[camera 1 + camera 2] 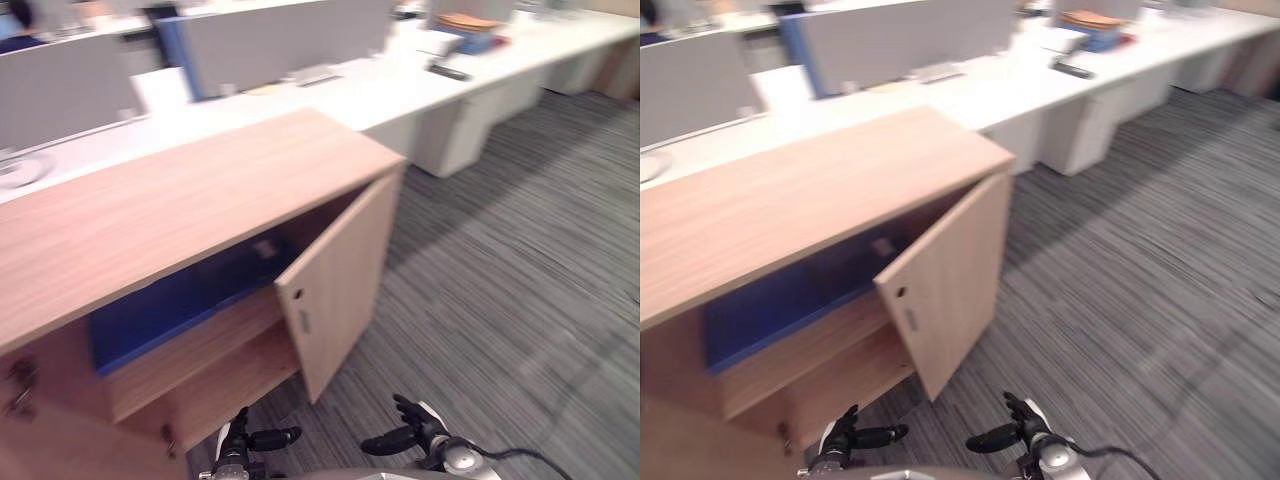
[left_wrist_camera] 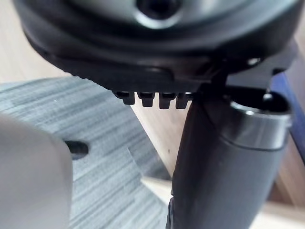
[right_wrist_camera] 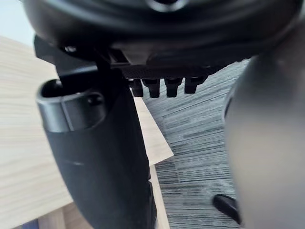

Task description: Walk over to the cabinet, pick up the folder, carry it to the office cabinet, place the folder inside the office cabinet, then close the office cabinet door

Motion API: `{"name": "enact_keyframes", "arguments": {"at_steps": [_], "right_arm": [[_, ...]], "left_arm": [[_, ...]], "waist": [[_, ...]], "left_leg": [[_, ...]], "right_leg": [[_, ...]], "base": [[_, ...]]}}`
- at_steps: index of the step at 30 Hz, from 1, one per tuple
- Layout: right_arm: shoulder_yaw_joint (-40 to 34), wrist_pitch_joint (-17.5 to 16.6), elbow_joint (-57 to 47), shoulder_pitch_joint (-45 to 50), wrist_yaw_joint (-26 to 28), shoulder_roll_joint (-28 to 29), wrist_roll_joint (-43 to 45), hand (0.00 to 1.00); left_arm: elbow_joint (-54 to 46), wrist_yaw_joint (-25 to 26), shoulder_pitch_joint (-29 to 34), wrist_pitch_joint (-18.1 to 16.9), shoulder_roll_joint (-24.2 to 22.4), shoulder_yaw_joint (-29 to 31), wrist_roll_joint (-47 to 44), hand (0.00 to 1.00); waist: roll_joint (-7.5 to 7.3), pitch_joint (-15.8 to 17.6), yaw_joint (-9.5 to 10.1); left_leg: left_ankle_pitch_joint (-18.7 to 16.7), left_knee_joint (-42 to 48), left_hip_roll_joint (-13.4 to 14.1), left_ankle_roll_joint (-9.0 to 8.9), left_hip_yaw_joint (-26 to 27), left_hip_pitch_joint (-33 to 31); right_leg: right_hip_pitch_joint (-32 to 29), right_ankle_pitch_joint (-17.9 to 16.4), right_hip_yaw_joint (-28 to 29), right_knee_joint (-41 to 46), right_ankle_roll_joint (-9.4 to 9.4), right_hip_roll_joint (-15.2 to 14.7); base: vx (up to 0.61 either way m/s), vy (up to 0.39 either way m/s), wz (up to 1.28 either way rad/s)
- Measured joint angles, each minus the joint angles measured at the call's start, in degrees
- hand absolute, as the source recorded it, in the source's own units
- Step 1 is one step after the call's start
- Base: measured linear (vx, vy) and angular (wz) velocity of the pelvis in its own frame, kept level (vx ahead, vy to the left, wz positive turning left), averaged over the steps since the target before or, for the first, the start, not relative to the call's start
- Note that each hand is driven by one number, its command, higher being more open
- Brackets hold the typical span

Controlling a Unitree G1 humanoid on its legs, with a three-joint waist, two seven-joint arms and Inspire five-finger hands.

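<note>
The low wooden office cabinet [image 1: 170, 200] stands in front of me, its right door [image 1: 335, 285] swung wide open toward me. A blue folder [image 1: 170, 305] lies flat on the upper shelf inside, partly hidden under the cabinet top. My left hand [image 1: 250, 440] hangs low in front of the lower shelf, fingers relaxed and holding nothing. My right hand [image 1: 415, 432] is level with it over the carpet, below the door's free edge, also relaxed and holding nothing. Both thumbs [image 2: 224, 162] [image 3: 100, 162] stand out straight in the wrist views.
Behind the cabinet runs a long white desk [image 1: 400, 85] with grey partitions [image 1: 290, 40] and a white drawer pedestal [image 1: 460, 135]. Grey striped carpet [image 1: 510, 290] spreads to the right. Metal hinges are at the cabinet's left door [image 1: 20, 385].
</note>
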Motion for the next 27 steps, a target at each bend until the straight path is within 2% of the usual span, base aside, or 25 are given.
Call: {"name": "enact_keyframes", "arguments": {"at_steps": [1,2,3,4,5,7,10,11,12,13,14,15,16,17,18,19,20,21,22,23,24,25,26,27], "right_arm": [[-4.0,-0.3,2.8,0.0,-0.7,1.4,0.4,1.00],[-6.9,-0.2,4.9,-0.5,-1.1,2.4,0.4,1.00],[-9.2,0.0,6.8,-0.8,-1.8,2.9,0.5,1.00],[-12.0,0.2,9.5,-0.5,-2.5,3.4,0.8,1.00],[-16.8,1.3,11.2,-1.0,-3.2,3.6,2.4,1.00],[-20.1,2.1,11.9,-0.8,-4.2,2.7,1.8,1.00],[-22.5,2.0,12.0,0.1,-4.3,2.6,-2.0,1.00],[-22.9,2.0,12.0,0.3,-4.4,2.7,-2.7,1.00],[-23.9,2.4,12.1,0.3,-4.6,3.1,-3.0,1.00],[-24.5,2.5,12.1,0.3,-4.6,3.3,-3.2,1.00],[-25.9,2.5,12.0,0.2,-4.8,4.0,-3.4,1.00],[-26.3,2.5,12.0,0.1,-4.8,4.3,-3.3,1.00],[-27.6,2.3,11.8,0.0,-4.9,4.7,-3.1,1.00],[-28.4,2.4,10.8,0.0,-4.9,4.9,-2.9,1.00],[-28.5,2.4,10.7,0.6,-4.9,4.5,-2.5,1.00],[-28.5,2.5,9.6,1.8,-5.0,4.1,-2.0,1.00],[-29.0,2.2,8.1,3.1,-5.3,3.5,-1.8,1.00],[-29.9,2.3,8.2,3.2,-5.4,3.5,-1.6,1.00],[-31.2,2.4,9.5,2.9,-5.5,4.8,-1.3,1.00],[-32.9,2.4,10.2,2.6,-5.5,5.4,0.5,1.00],[-33.6,2.5,10.0,3.2,-5.5,5.4,0.9,1.00],[-34.9,2.4,9.4,4.0,-5.6,5.6,1.1,1.00],[-35.7,2.5,9.1,4.1,-5.7,6.1,1.8,1.00],[-35.8,2.5,9.0,4.2,-5.7,6.3,2.4,1.00]], "left_arm": [[-0.1,0.7,-0.2,0.2,1.9,0.0,-0.8,1.00],[-0.1,1.3,-0.4,0.2,3.3,0.2,-1.2,1.00],[-0.1,1.7,-0.6,0.4,4.4,0.3,-2.0,1.00],[-0.1,2.0,-0.9,0.5,5.2,1.1,-2.2,1.00],[-0.1,2.3,-0.9,0.7,4.6,2.4,-2.8,1.00],[-0.1,2.2,0.4,1.1,3.0,4.6,-3.3,1.00],[-2.2,2.1,2.7,1.2,1.7,6.8,-4.4,1.00],[-3.2,2.1,3.0,1.2,1.4,6.9,-4.5,1.00],[-3.9,1.9,3.0,1.3,1.5,7.1,-4.7,1.00],[-4.4,1.8,3.0,1.3,1.5,7.2,-4.8,1.00],[-4.9,2.0,2.7,1.3,1.5,7.6,-4.8,1.00],[-5.2,2.0,2.1,1.3,1.4,7.9,-4.8,1.00],[-5.7,2.0,1.5,1.5,1.3,8.7,-4.9,1.00],[-6.2,2.1,0.9,1.5,1.7,8.9,-5.3,1.00],[-6.3,2.3,1.1,1.5,1.7,8.6,-5.3,1.00],[-6.6,2.4,1.7,1.5,1.3,7.7,-5.2,1.00],[-7.3,2.4,2.3,1.2,0.5,5.9,-5.2,1.00],[-7.3,2.1,1.7,1.0,0.5,4.5,-5.1,1.00],[-7.8,1.6,-0.2,0.2,0.4,3.3,-4.4,1.00],[-7.5,1.4,-0.6,0.4,-0.5,3.5,-4.2,1.00],[-7.1,1.2,-0.1,0.7,-0.9,3.6,-4.2,1.00],[-6.2,0.9,0.6,1.1,-1.0,3.5,-4.2,1.00],[-6.0,0.8,0.6,1.3,-0.9,3.4,-4.3,1.00],[-6.0,0.9,0.7,1.3,-0.7,3.3,-4.4,1.00]], "waist": [[-0.93,-0.5,-0.11],[-1.76,-0.7,0.13],[-1.96,-0.6,-0.10],[-3.23,-0.7,-0.22],[-1.49,-0.3,-0.01],[-0.58,-0.5,0.05],[-0.91,-0.5,0.45],[-1.64,-0.1,0.95],[-2.46,0.3,1.58],[-2.84,0.5,1.75],[-3.52,1.0,1.91],[-3.87,1.3,1.83],[-4.12,2.2,1.55],[-4.37,3.6,1.58],[-4.13,3.9,1.56],[-3.12,3.2,1.64],[-1.03,2.5,0.90],[-1.03,2.4,-0.03],[-2.96,3.0,-1.03],[-3.56,3.8,-0.93],[-3.18,3.6,-0.77],[-2.68,3.8,-0.77],[-3.44,4.1,-0.61],[-3.57,3.9,-0.55]], "left_leg": [[0.0,0.9,-0.9,0.00,-5.5,-2.4],[0.2,1.1,-1.6,0.15,-8.9,-4.1],[0.9,1.5,-2.3,-0.37,-12.8,-5.8],[1.7,1.4,-3.6,-1.67,-17.2,-7.2],[2.8,0.7,-3.1,-2.50,-20.6,-7.7],[4.1,0.4,-2.2,-3.17,-21.7,-8.2],[5.8,-0.9,-0.6,-4.98,-24.6,-8.9],[7.3,-1.9,0.0,-5.06,-25.1,-9.6],[9.5,-2.7,0.0,-3.74,-24.3,-10.9],[10.8,-3.0,0.0,-2.66,-22.9,-11.5],[14.1,-4.1,-0.2,1.05,-16.9,-12.6],[13.4,-3.8,-0.2,3.48,-11.1,-12.9],[6.7,5.3,0.2,6.56,2.9,-16.0],[1.6,17.5,3.0,8.56,12.1,-19.6],[0.0,25.2,4.5,9.03,17.0,-20.4],[-0.4,29.4,5.6,10.00,21.0,-20.4],[-0.8,25.9,4.2,10.23,23.2,-20.3],[0.5,20.9,1.9,8.60,22.2,-19.8],[0.4,16.1,-1.0,8.37,23.4,-18.9],[-4.6,24.3,-0.1,8.06,27.9,-17.8],[-6.0,24.6,0.1,7.52,28.7,-15.9],[-7.2,18.9,-1.6,8.33,27.9,-12.7],[-4.0,12.5,-4.1,8.39,27.1,-9.7],[-1.9,8.4,-5.4,8.60,26.5,-8.1]], "right_leg": [[0.5,-3.3,8.5,-0.9,0.98,2.9],[0.7,-5.1,14.9,-2.6,2.42,5.0],[1.7,-6.3,19.5,-5.4,3.48,7.0],[4.2,-9.4,21.5,-8.6,6.21,7.1],[5.5,-10.1,17.5,-9.1,5.57,7.8],[7.9,-11.2,12.1,-9.5,4.07,8.5],[11.0,-11.9,6.1,-11.2,2.88,11.2],[11.3,-12.0,3.9,-11.5,2.30,11.9],[11.2,-11.9,1.9,-11.6,1.54,12.1],[11.1,-11.8,0.9,-11.7,1.26,12.2],[10.8,-11.2,-1.1,-12.0,0.25,11.9],[10.8,-10.8,-2.0,-12.4,-0.42,11.7],[11.2,-10.8,-4.0,-12.6,-0.83,11.2],[12.7,-10.9,-5.9,-12.3,-1.00,10.5],[14.0,-11.0,-7.6,-12.5,-1.04,10.2],[14.7,-11.3,-9.3,-12.4,-0.89,10.2],[14.4,-12.5,-11.9,-11.5,-0.29,10.4],[13.9,-12.8,-12.9,-11.9,-0.46,10.0],[13.5,-11.6,-16.9,-14.0,0.68,7.3],[14.9,-10.6,-19.0,-14.7,1.11,6.3],[15.8,-10.2,-19.9,-15.3,1.21,6.4],[16.7,-9.9,-20.9,-15.3,1.49,6.3],[16.9,-8.6,-21.1,-15.1,0.51,5.3],[16.7,-7.7,-21.0,-14.8,-0.10,4.9]], "base": [[0.07,-0.178,1.98],[0.07,-0.209,2.16],[0.06,-0.273,2.13],[0.05,-0.363,2.20],[0.04,-0.304,1.85],[0.05,-0.257,1.32],[0.07,-0.275,1.13],[0.04,-0.241,1.06],[0.01,-0.174,0.92],[0.01,-0.182,0.90],[0.00,-0.157,0.68],[-0.01,-0.152,0.80],[-0.04,-0.081,0.71],[-0.05,-0.079,0.75],[-0.04,-0.040,0.61],[-0.01,-0.015,0.84],[0.01,0.000,1.14],[0.02,0.047,1.79],[0.02,0.078,1.72],[0.04,0.092,1.43],[0.09,0.093,0.97],[0.11,0.108,0.74],[0.08,0.113,0.66],[0.08,0.151,0.56]]}}
